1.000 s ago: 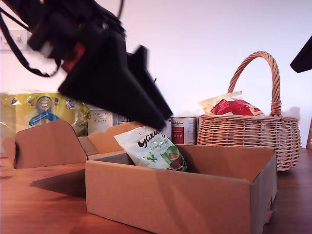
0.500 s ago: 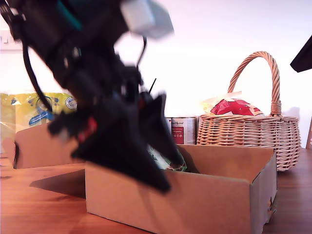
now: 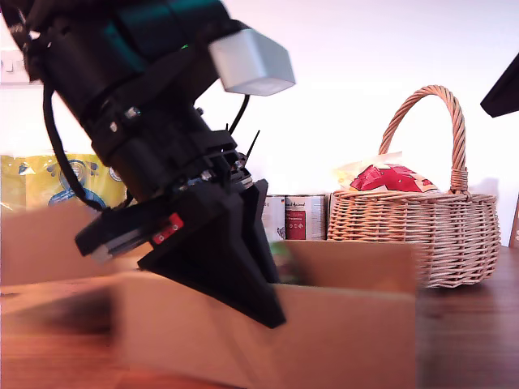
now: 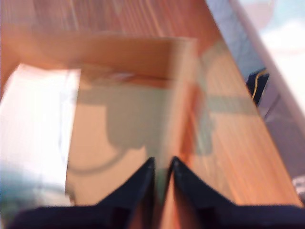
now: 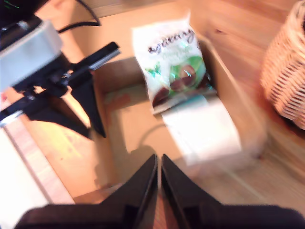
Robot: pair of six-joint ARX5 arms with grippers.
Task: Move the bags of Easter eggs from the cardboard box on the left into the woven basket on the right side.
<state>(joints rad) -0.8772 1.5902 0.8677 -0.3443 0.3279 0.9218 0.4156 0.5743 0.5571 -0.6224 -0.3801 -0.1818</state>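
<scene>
Fingers of my first gripper (image 4: 161, 167) nearly closed, empty, over cardboard box (image 3: 340, 340). My second gripper (image 5: 158, 164) likewise closed, empty. White-green egg bag (image 5: 174, 64) remains in box; red bag (image 3: 393, 178) already in woven basket (image 3: 413, 235).

Plain white wall (image 3: 349, 73) behind, brightly and evenly lit. Reddish-brown wooden tabletop (image 3: 466, 340), grain visible. At the back: two tins (image 3: 296, 216), yellow-blue pack (image 3: 49, 178) at the exterior view's left.
</scene>
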